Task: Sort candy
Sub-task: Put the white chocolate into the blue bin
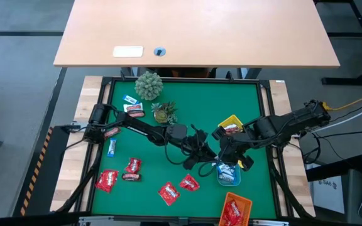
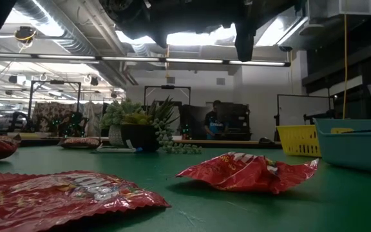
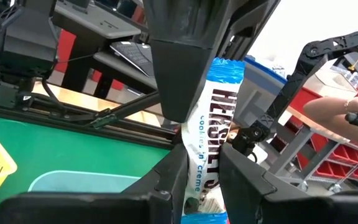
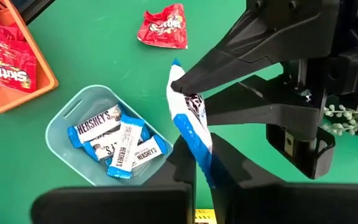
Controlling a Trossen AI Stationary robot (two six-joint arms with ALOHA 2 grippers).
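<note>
A blue-and-white candy bar (image 4: 189, 118) is held in the air between both grippers, over the green mat (image 1: 187, 100) beside the blue tray (image 1: 229, 176). My left gripper (image 1: 207, 155) reaches in level from the table's left. My right gripper (image 1: 222, 156) comes steeply down from the right. Each is shut on the bar. Several blue-and-white bars (image 4: 118, 143) lie in the blue tray. Red packets (image 1: 168, 193) and other candy lie loose on the mat's left and near parts. My left gripper pinches one end of the bar (image 3: 199, 186) between its two fingers, coming in level from the table's left. The bar runs out past the fingertips, clear of the mat. My right gripper pinches the bar's other end (image 4: 204, 158) between its two fingers, slanting steeply down from the right. The wrapper is bent between the two holds and touches nothing below.
A yellow tray (image 1: 231, 122) stands at the right. An orange tray (image 1: 234, 210) with red packets stands at the near right. Two small green plants (image 1: 149, 85) stand at the mat's far left. A person's hand (image 3: 340, 112) shows beyond the table.
</note>
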